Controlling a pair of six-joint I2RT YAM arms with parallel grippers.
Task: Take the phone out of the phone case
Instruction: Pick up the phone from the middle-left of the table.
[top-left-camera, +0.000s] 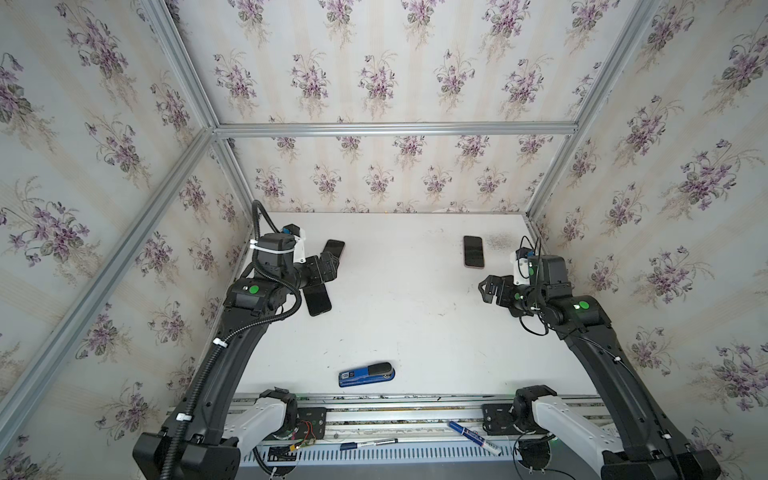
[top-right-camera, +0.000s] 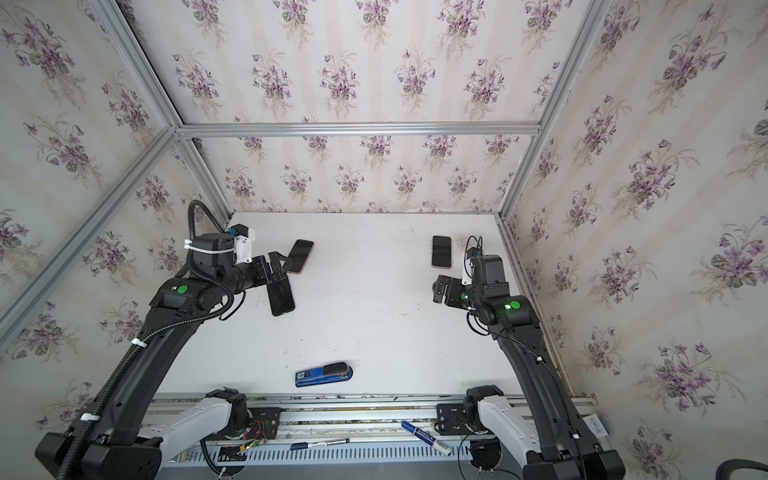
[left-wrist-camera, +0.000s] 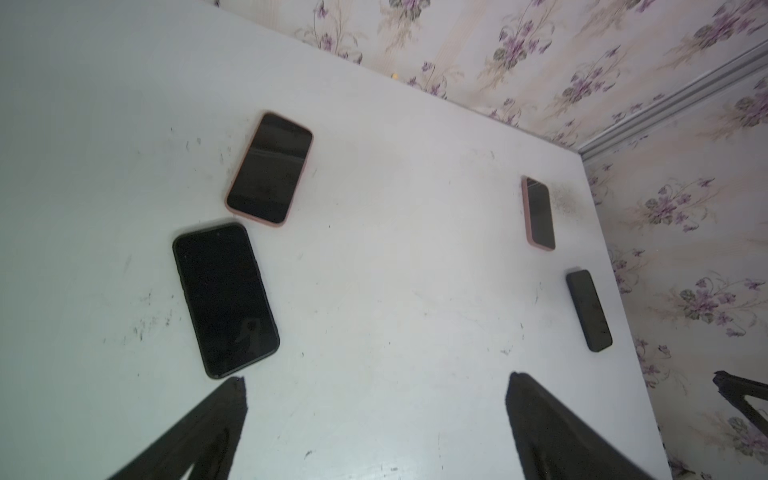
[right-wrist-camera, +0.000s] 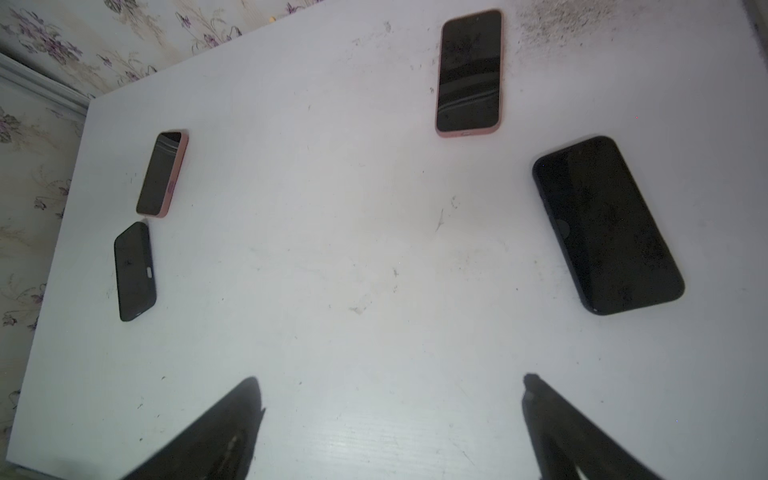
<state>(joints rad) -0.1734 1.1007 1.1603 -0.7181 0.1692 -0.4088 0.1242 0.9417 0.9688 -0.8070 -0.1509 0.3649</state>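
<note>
Several phones lie screen-up on the white table (top-left-camera: 415, 316). At the left are a phone in a pink phone case (top-left-camera: 334, 249) (left-wrist-camera: 270, 168) and one in a black case (top-left-camera: 318, 301) (left-wrist-camera: 224, 299). My left gripper (top-left-camera: 326, 268) (left-wrist-camera: 374, 382) hovers open over these two, holding nothing. At the right, another pink-cased phone (top-left-camera: 473, 251) (right-wrist-camera: 469, 72) lies beside a black-cased one (right-wrist-camera: 606, 224), which my right arm hides in both top views. My right gripper (top-left-camera: 488, 289) (right-wrist-camera: 390, 380) hangs open and empty just in front of them.
A blue stapler (top-left-camera: 365, 374) lies near the table's front edge. A blue marker (top-left-camera: 473, 436) and a pen (top-left-camera: 370, 444) rest on the rail below it. Flowered walls with metal frame bars (top-left-camera: 395, 129) close in the left, back and right sides.
</note>
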